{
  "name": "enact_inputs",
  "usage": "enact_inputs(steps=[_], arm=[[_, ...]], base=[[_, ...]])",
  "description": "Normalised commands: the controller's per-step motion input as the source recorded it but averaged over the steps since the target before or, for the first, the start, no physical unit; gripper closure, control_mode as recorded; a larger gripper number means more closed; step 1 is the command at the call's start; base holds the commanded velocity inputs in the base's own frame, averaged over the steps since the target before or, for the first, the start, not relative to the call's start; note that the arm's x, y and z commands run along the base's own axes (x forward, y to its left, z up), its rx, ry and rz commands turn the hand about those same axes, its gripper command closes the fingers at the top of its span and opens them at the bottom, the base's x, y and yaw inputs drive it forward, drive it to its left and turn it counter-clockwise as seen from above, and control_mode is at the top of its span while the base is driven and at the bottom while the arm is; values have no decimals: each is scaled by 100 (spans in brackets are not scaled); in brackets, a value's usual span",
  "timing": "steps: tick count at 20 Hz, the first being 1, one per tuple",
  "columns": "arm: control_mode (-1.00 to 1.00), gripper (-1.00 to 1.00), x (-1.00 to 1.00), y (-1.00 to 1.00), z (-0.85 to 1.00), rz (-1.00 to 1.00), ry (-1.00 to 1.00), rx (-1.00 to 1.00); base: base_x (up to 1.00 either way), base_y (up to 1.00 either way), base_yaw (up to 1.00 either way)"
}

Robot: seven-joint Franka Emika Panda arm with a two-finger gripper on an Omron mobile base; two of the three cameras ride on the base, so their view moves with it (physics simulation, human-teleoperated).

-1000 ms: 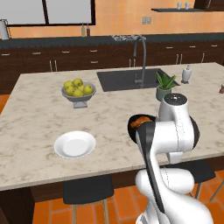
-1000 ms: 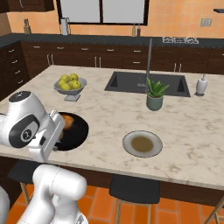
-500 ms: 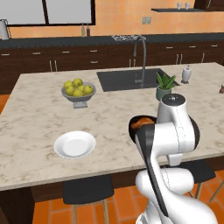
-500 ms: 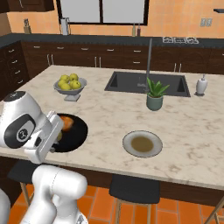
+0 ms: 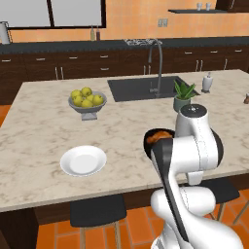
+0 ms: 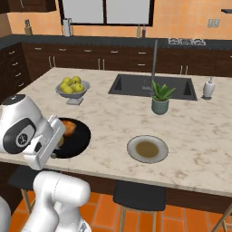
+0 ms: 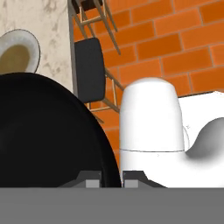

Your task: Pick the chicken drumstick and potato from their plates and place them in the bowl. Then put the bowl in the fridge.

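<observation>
Hand (image 7: pixel 110 178) clamped on rim of black bowl (image 6: pixel 74 141), fingers (image 7: pixel 92 179) pinched near together over wall, I judge for carry to fridge. Bowl is near counter (image 6: pixel 113 122) edge, chicken drumstick (image 6: pixel 69 128) inside; potato hidden behind my arm, cannot confirm. White plate (image 5: pixel 83 161) and grey-beige plate (image 6: pixel 147 148) both bare. Rim grip off-centre, so I expect tilt during carry.
</observation>
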Motion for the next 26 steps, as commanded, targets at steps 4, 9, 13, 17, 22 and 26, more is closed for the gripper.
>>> enact_inputs(steps=[4,9,13,17,22,26], arm=[[100,100,-5,0,0,0,-2,0],[100,100,0,0,0,0,0,0],[100,100,0,0,0,0,0,0],[100,100,0,0,0,0,0,0],[100,100,0,0,0,0,0,0],[100,100,0,0,0,0,0,0]], base=[[-39,-12,-28],[-2,0,-73],[5,-5,-75],[3,-26,-75],[0,-86,-67],[0,-64,-78]])
